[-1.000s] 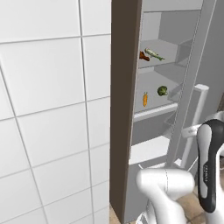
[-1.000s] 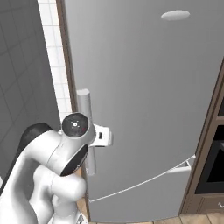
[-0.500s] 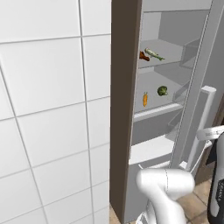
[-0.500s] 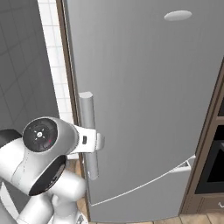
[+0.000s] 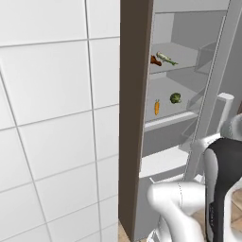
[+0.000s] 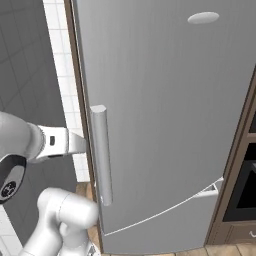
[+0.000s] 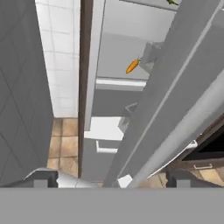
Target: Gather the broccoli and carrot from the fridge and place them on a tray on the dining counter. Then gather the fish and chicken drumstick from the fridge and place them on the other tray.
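Observation:
Inside the open fridge, a chicken drumstick (image 5: 153, 60) and a fish (image 5: 166, 58) lie on the upper shelf. On the shelf below are an orange carrot (image 5: 157, 107) (image 7: 132, 66) and a green broccoli (image 5: 176, 98). My gripper (image 7: 113, 181) is open, its two fingertips (image 7: 41, 180) far apart at the bottom of the hand view. The fridge door's edge and its handle (image 7: 175, 135) run between them. In the right base view my hand (image 6: 65, 142) sits just left of the door handle (image 6: 101, 155), holding nothing.
The grey fridge door (image 6: 165, 115) stands part open, seen edge-on (image 5: 215, 94) beside the shelves. A brown side panel (image 5: 134, 118) and a white tiled wall (image 5: 52, 118) border the fridge on the left. A dark oven cabinet (image 6: 245, 175) lies to the right.
My gripper has opened wide and let go of the door handle. The arm's elbow has swung lower and to the left in the right base view. The food has not moved.

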